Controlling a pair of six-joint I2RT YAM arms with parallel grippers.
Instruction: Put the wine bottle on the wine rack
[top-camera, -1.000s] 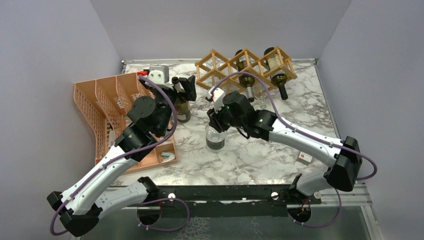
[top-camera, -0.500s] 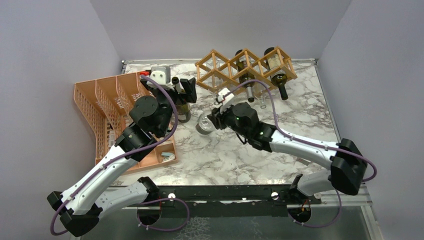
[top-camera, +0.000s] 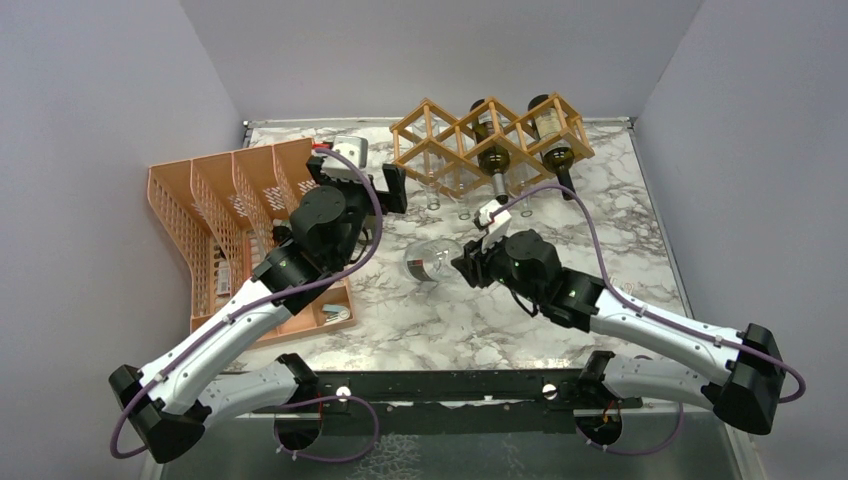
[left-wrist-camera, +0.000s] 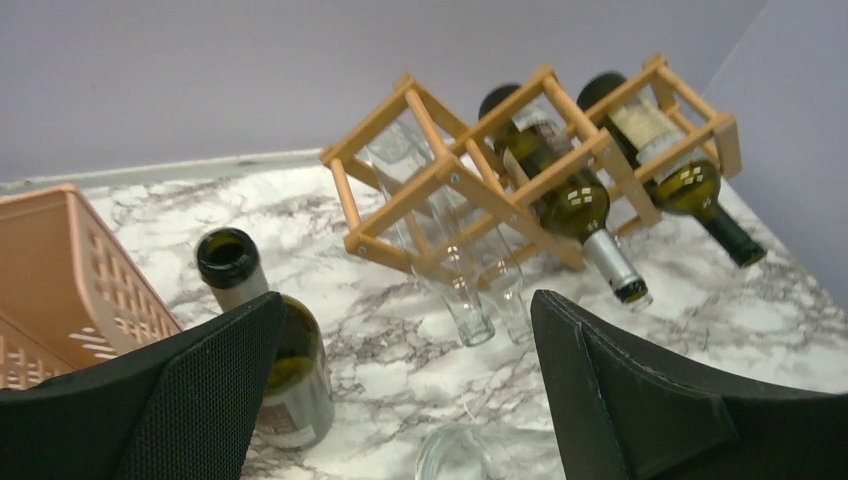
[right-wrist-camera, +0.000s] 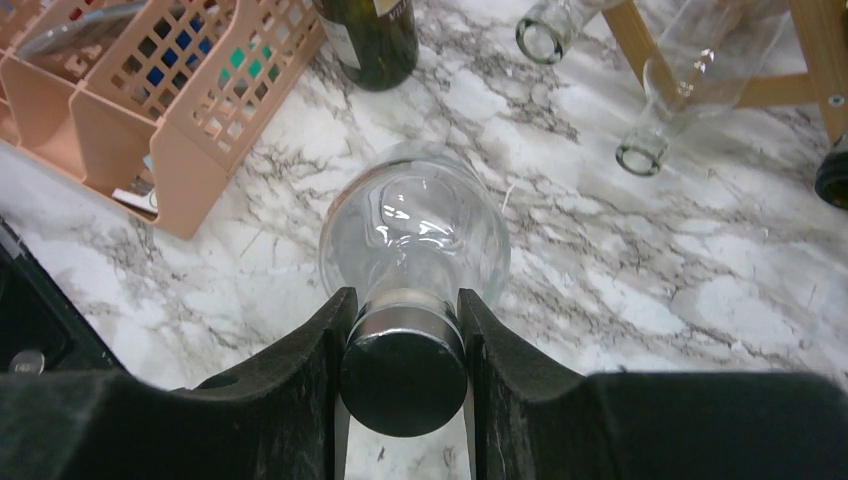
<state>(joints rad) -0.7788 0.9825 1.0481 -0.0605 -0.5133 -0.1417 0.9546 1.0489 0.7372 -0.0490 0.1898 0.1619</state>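
The light wood wine rack (top-camera: 440, 135) stands at the back of the table, with two dark bottles (top-camera: 492, 158) in its middle and right cells and clear empty bottles in its left cell. My right gripper (top-camera: 468, 266) is shut on the black-capped neck of a clear glass wine bottle (top-camera: 428, 260), held tipped on its side over the marble; the right wrist view shows the fingers (right-wrist-camera: 320, 340) clamping the cap of this bottle (right-wrist-camera: 415, 230). My left gripper (top-camera: 385, 188) is open and empty, facing the rack (left-wrist-camera: 450, 170).
A green open bottle (left-wrist-camera: 275, 360) stands upright by my left finger; it also shows in the right wrist view (right-wrist-camera: 370, 35). The orange mesh organizer (top-camera: 215, 200) lies at the left. Clear bottle necks (left-wrist-camera: 470, 300) stick out of the rack's left cell.
My right gripper tipped the clear bottle from upright onto its side, and the arm drew back toward the near edge. My left gripper moved down a little, still beside the green bottle.
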